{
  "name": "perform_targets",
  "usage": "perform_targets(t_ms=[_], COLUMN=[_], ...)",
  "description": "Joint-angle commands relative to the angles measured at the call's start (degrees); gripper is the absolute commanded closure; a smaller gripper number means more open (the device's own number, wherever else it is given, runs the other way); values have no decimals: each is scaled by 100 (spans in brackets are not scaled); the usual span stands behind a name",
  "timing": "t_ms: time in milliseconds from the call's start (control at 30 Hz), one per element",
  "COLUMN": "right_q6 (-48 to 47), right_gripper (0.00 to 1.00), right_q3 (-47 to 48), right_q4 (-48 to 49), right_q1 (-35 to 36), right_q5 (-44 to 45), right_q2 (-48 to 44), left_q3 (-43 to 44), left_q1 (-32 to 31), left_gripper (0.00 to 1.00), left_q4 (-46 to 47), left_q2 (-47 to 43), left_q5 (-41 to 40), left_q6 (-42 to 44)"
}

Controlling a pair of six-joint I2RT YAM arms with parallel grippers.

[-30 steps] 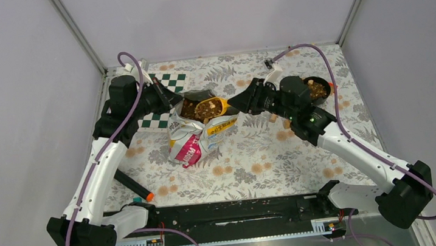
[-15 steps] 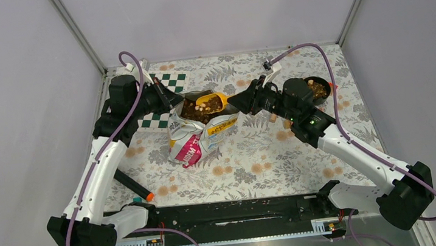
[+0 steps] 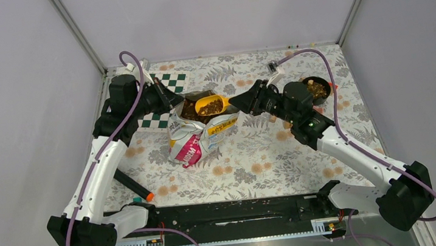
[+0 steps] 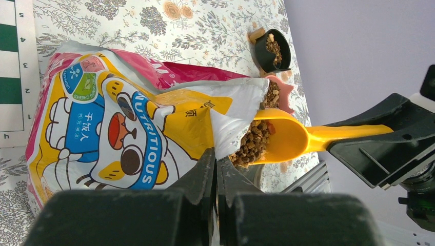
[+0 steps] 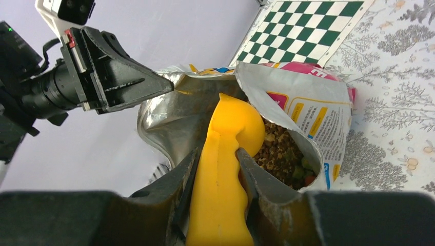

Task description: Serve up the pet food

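**A:** Pet food (image 4: 250,146), brown kibble, fills the open mouth of the yellow cat-food bag (image 4: 118,128). The bag stands upright near the middle of the floral worktop (image 3: 256,155), just beside the checkered mat (image 3: 168,79).

**B:** Some of it sits in your yellow scoop (image 4: 287,138). The scoop's bowl is pushed into the bag's mouth, with kibble heaped at its front lip.

**A:** Your right hand (image 5: 218,159) is clamped on the scoop's handle, a finger on each side. It reaches in from the right, so the scoop meets the opening nearly level.

**B:** Your left hand (image 4: 214,164) has its fingers pressed together on the bag's torn rim. That pinch looks meant to hold the mouth up and open, and to stop the light bag sliding as the scoop pushes in.

**A:** And the destination? The black bowl (image 3: 317,90) stands well apart at the far right, behind your right arm, with kibble already in it.

**B:** Judge this the loading step, then. The next move calls for a level lift out of the bag and a carry to the right. If you tip the scoop on the way, pellets will scatter over the worktop. If you let go of the rim too soon, the mouth may fold over the scoop.
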Motion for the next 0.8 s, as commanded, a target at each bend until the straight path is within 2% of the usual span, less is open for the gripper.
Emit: perform_targets(t_ms=[0, 133, 233, 367, 567, 767], right_q6=[713, 1491, 2179, 2569, 3137, 3755], right_gripper=[100, 100, 100, 100, 100, 100], right_q3=[-99, -185, -56, 157, 110, -254], right_q4=[648, 554, -338, -1002, -1000, -395], right_q1=[-121, -249, -279, -290, -286, -411], right_q5=[177, 385, 867, 818, 624, 478], right_q2=[-258, -354, -451, -405, -450, -702], left_q3=[331, 317, 300, 294, 283, 273], left_q1=[-4, -3, -4, -3, -4, -4], left_gripper=[100, 100, 100, 100, 100, 100], left_q4=[231, 276, 284, 291, 349, 344], left_q2=[-101, -104, -111, -105, -43, -70], left_q5=[335, 407, 424, 432, 417, 366], left_q6=[-6, -56, -87, -149, -248, -237])
